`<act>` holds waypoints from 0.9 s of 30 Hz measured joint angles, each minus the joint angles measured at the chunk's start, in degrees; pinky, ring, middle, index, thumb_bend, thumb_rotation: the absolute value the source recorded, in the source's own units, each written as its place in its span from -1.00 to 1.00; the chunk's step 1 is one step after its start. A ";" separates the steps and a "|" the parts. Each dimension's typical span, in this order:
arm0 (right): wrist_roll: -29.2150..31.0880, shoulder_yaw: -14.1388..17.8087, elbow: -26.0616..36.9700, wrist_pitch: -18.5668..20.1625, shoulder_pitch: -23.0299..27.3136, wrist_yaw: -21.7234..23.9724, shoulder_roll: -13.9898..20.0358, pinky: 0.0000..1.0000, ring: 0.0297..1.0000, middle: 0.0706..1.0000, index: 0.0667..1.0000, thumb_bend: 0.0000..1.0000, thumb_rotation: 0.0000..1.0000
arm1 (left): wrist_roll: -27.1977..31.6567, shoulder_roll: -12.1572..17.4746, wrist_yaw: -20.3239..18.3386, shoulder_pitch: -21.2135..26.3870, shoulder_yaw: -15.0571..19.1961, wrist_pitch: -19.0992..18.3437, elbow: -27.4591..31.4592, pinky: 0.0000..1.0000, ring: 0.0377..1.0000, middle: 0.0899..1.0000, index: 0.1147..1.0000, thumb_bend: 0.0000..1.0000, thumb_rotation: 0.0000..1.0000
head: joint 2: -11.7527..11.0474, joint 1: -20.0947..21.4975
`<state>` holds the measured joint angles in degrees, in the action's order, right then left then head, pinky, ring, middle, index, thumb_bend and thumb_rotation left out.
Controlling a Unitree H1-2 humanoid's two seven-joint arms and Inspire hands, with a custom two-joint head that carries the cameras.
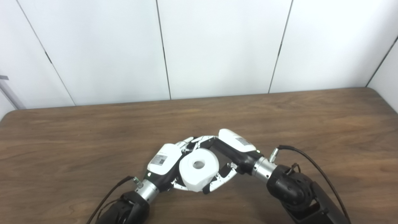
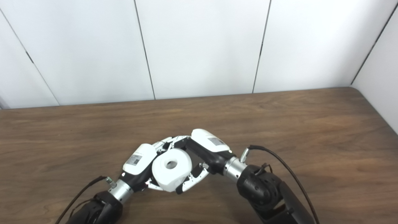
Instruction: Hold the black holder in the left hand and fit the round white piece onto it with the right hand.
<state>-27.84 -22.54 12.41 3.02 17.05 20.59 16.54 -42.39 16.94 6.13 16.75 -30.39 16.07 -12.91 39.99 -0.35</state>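
Round white piece, a roll with a hole through its middle, raised just above the brown wooden bench, near its front edge and about the middle of its width. Hole turned up toward the cameras. Right hand wrapped around the roll from the right and far side, fingers curled under its lower right edge, clearly grasping it. Left hand pressed against the roll's left side, its fingers reaching behind the roll and meeting those of the right hand at the far side. Hard to tell what the left hand grips: black holder not visible anywhere, presumably hidden behind the roll and palm. Both forearms entering from the bottom edge, angled inward. White panelled wall behind the bench.
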 measured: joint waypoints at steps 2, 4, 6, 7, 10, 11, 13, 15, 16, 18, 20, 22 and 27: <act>-0.16 -0.05 0.15 0.03 0.00 0.08 0.06 0.36 0.62 0.53 -0.11 0.04 -0.74 | -0.01 -0.03 0.01 0.00 0.00 0.00 -0.01 0.70 0.84 0.68 -0.18 0.05 -0.88 | 0.00 0.00; -0.25 -0.06 0.30 0.04 -0.01 0.26 0.15 0.36 0.62 0.53 -0.11 0.04 -0.74 | -0.02 -0.05 0.01 0.00 -0.01 0.00 -0.01 0.70 0.85 0.68 -0.18 0.05 -0.88 | 0.00 0.00; -0.26 -0.07 0.49 0.05 -0.03 0.43 0.27 0.37 0.62 0.53 -0.11 0.04 -0.74 | -0.02 -0.05 -0.02 0.00 -0.01 -0.01 0.00 0.73 0.86 0.69 -0.18 0.05 -0.88 | 0.00 0.00; -0.27 -0.07 0.54 0.08 -0.04 0.49 0.30 0.38 0.62 0.53 -0.11 0.04 -0.75 | -0.02 -0.05 -0.03 0.00 -0.01 -0.01 0.01 0.72 0.85 0.69 -0.18 0.05 -0.88 | 0.09 0.09; -0.28 -0.03 0.65 0.20 -0.09 0.57 0.32 0.38 0.62 0.53 -0.11 0.04 -0.75 | -0.03 -0.06 -0.03 0.00 -0.03 -0.01 0.02 0.70 0.84 0.68 -0.18 0.05 -0.88 | 0.09 0.18; -0.27 -0.01 0.67 0.21 -0.11 0.57 0.32 0.38 0.62 0.53 -0.11 0.04 -0.75 | -0.04 -0.07 -0.03 0.00 -0.03 -0.01 0.01 0.70 0.84 0.67 -0.18 0.05 -0.88 | 0.09 0.26; -0.24 0.09 0.66 0.16 -0.13 0.57 0.32 0.38 0.61 0.53 -0.11 0.04 -0.74 | -0.05 -0.09 -0.03 0.00 -0.04 -0.01 0.01 0.69 0.84 0.67 -0.18 0.05 -0.88 | 0.09 0.44; -0.19 0.21 0.61 0.06 -0.19 0.53 0.32 0.38 0.60 0.53 -0.11 0.04 -0.74 | -0.07 -0.09 -0.03 0.00 -0.04 0.00 0.01 0.69 0.83 0.67 -0.18 0.05 -0.88 | 0.09 0.44; -0.18 0.30 0.58 0.00 -0.22 0.41 0.30 0.39 0.61 0.53 -0.11 0.04 -0.75 | -0.07 -0.09 -0.03 0.00 -0.05 0.00 0.02 0.70 0.84 0.67 -0.18 0.05 -0.88 | 0.09 0.53; -0.13 0.57 0.46 -0.07 -0.25 0.20 0.21 0.41 0.63 0.54 -0.11 0.04 -0.75 | -0.07 -0.09 -0.04 0.00 -0.04 -0.01 0.02 0.72 0.85 0.68 -0.18 0.05 -0.88 | 0.09 0.62; -0.12 0.93 0.15 -0.14 -0.24 -0.01 0.19 0.44 0.64 0.54 -0.11 0.04 -0.75 | -0.06 -0.09 -0.08 0.00 -0.04 -0.02 0.05 0.73 0.86 0.68 -0.18 0.05 -0.88 | 0.18 0.70; -0.12 1.52 -0.29 -0.13 -0.18 -0.25 0.19 0.45 0.65 0.55 -0.11 0.04 -0.75 | -0.06 -0.09 -0.09 0.00 -0.04 -0.04 0.07 0.72 0.86 0.68 -0.18 0.05 -0.88 | 0.18 0.62; -0.10 2.73 -1.54 -0.15 0.27 -0.58 0.20 0.42 0.65 0.55 -0.11 0.04 -0.75 | -0.04 -0.10 -0.21 -0.10 -0.04 -0.38 0.31 0.74 0.87 0.69 -0.18 0.05 -0.88 | 0.26 0.62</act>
<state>-27.94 -19.81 10.86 2.87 17.32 20.01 16.74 -42.42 16.84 5.92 16.64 -30.42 15.69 -12.60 40.25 0.26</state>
